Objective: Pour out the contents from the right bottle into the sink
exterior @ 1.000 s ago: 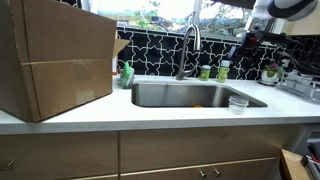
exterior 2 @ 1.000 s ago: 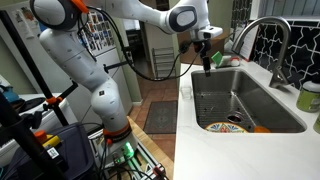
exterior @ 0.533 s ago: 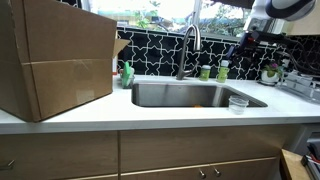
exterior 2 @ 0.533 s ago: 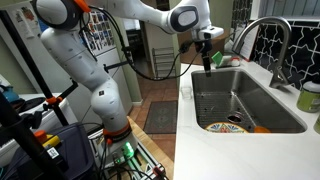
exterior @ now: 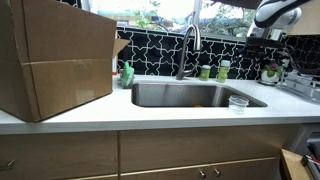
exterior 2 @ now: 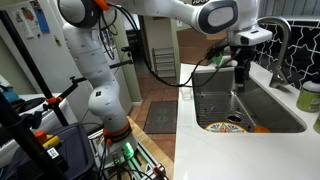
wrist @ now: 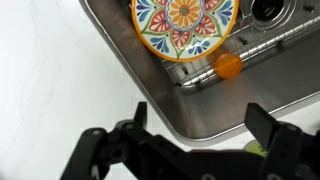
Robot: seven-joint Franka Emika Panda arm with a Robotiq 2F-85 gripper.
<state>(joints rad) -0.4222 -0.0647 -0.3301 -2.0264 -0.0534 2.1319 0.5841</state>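
Two small green bottles stand on the counter behind the sink in an exterior view, the left one and the right one with a white cap. One bottle shows at the frame edge. My gripper hangs over the steel sink, fingers pointing down. In the wrist view the gripper is open and empty above the sink's corner, with a bit of green showing by one finger. The arm is at the top right.
In the sink lie a patterned plate and a small orange ball. A faucet, a clear plastic cup, a green soap bottle and a large cardboard box stand around the sink.
The arm has swung toward the back wall. The gripper stays open and empty.
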